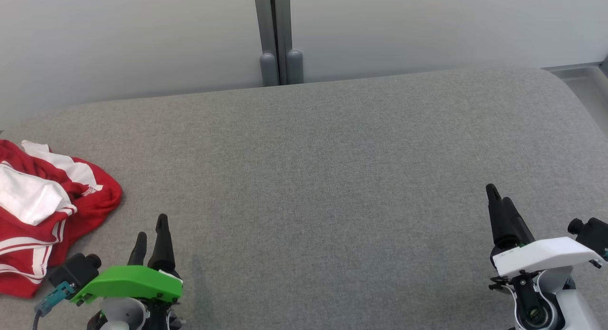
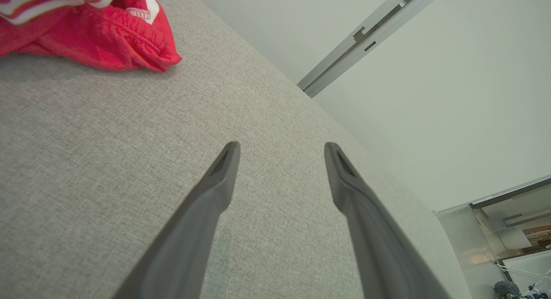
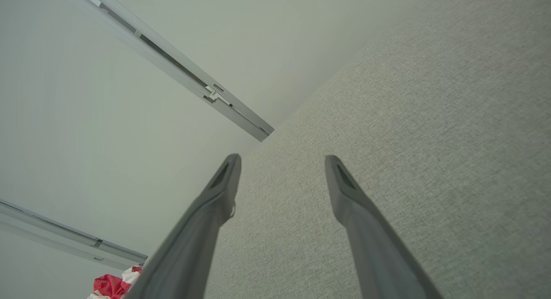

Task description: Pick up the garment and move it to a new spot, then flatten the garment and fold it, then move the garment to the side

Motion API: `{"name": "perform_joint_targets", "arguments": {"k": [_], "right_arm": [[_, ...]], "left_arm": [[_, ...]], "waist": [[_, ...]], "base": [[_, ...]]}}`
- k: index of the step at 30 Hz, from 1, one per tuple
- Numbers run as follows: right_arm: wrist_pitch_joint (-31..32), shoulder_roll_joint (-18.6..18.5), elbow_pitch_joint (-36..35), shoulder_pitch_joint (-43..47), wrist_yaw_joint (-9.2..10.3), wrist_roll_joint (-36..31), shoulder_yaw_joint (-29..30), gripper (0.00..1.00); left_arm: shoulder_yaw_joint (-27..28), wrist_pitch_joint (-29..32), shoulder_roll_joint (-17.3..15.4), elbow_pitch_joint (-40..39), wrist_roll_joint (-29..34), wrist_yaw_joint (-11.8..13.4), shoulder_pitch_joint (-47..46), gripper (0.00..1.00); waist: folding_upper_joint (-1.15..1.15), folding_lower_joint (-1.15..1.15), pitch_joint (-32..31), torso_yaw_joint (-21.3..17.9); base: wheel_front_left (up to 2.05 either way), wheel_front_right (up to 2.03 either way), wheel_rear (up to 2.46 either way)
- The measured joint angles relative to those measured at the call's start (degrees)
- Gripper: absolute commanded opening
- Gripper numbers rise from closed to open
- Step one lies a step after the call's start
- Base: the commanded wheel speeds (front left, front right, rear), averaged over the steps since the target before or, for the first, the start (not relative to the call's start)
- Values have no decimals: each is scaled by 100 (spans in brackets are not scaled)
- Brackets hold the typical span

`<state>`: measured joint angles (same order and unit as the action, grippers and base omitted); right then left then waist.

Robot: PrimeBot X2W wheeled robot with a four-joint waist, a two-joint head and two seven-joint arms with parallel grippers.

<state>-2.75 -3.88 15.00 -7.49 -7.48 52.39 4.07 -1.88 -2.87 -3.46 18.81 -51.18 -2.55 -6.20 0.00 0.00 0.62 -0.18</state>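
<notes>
A crumpled red garment (image 1: 45,211) with white stripes and white panels lies in a heap at the left edge of the grey fabric surface (image 1: 323,178). Its red hem also shows in the left wrist view (image 2: 107,36) and a small bit in the right wrist view (image 3: 109,286). My left gripper (image 1: 152,230), under a green cover, hovers just right of the heap, open, with nothing between its fingers (image 2: 282,148). Far to the right, my right gripper (image 1: 498,197) with a white cover is open and empty too (image 3: 282,161).
The grey surface stretches wide between the two grippers. A pale wall with a grey vertical post (image 1: 278,35) runs along its far edge. The surface rounds off at the right end (image 1: 570,92).
</notes>
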Motion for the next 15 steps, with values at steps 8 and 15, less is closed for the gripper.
{"name": "perform_joint_targets", "arguments": {"k": [8,15], "right_arm": [[-156,27,15,0,0,-726,-98,100],[-288,32,25,1,0,-1302,-165,100]], "left_arm": [[-243,-145,-102,2,703,235,-37,100],[-450,-278,-156,29,1205,368,-54,100]], "waist": [[0,0,-3,-7],[0,0,0,-14]], "base": [[0,0,0],[0,0,0]]}}
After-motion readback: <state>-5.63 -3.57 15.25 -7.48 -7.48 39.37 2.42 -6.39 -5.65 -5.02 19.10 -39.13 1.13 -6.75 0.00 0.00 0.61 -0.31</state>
